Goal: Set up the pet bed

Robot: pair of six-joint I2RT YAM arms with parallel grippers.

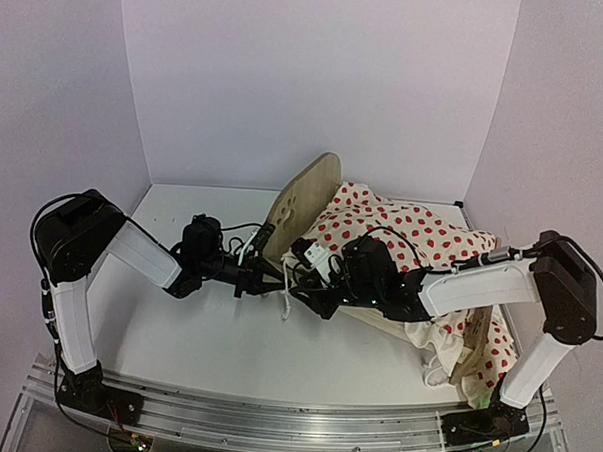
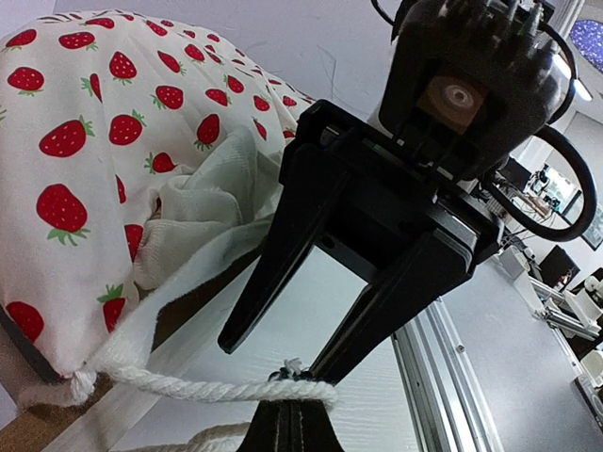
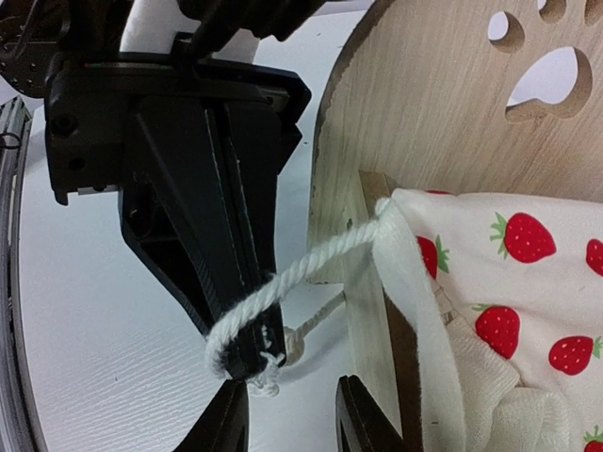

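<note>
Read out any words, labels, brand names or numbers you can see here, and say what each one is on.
None can be read in any view. The pet bed carries only a paw-shaped cutout, the blanket only printed strawberries, and the white cord is plain.
</note>
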